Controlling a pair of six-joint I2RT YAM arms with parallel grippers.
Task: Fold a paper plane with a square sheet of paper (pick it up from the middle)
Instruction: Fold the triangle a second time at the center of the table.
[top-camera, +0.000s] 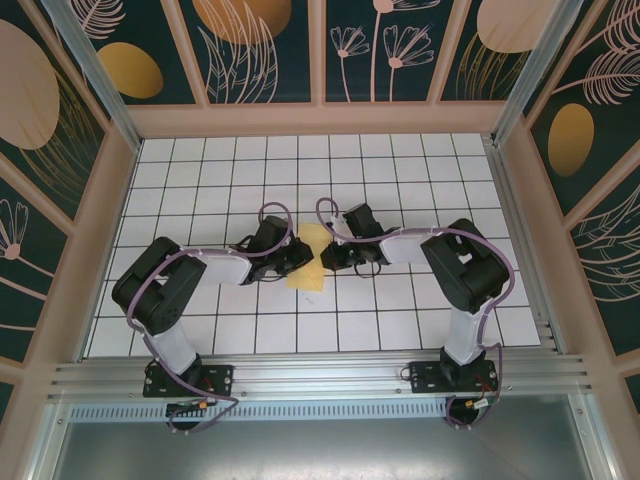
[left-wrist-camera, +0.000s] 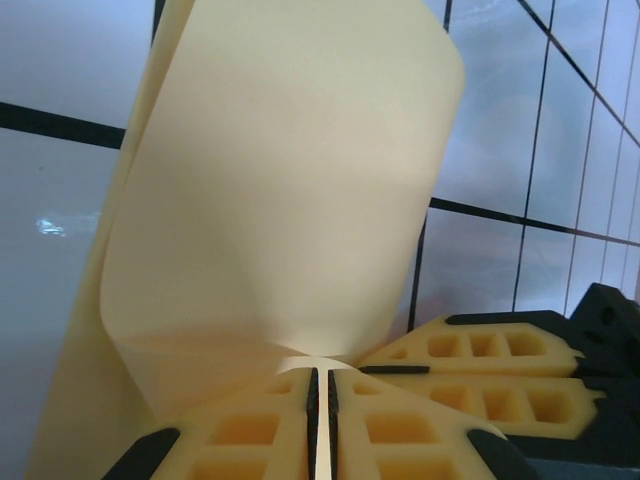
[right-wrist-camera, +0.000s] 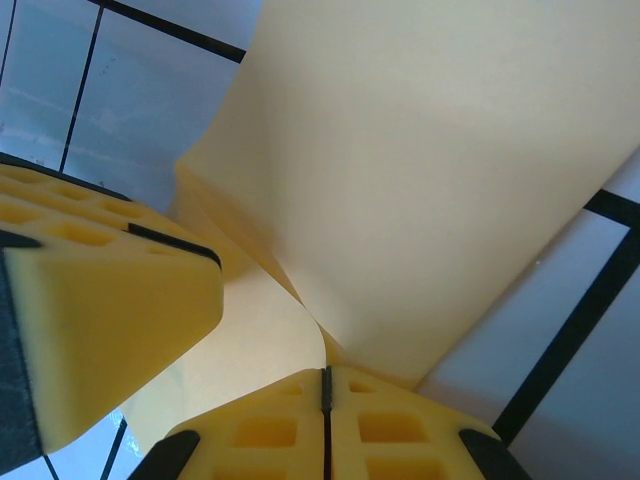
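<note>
Between each arm's fingers, yellow paper

No legible text, brand, number or sign; arm bases maybe marked, too small to tell.

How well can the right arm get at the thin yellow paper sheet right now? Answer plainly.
Yes, it seems: the right gripper is shut on the thin yellow paper sheet, beside the left gripper, which also pinches it. Nothing blocks it.
</note>
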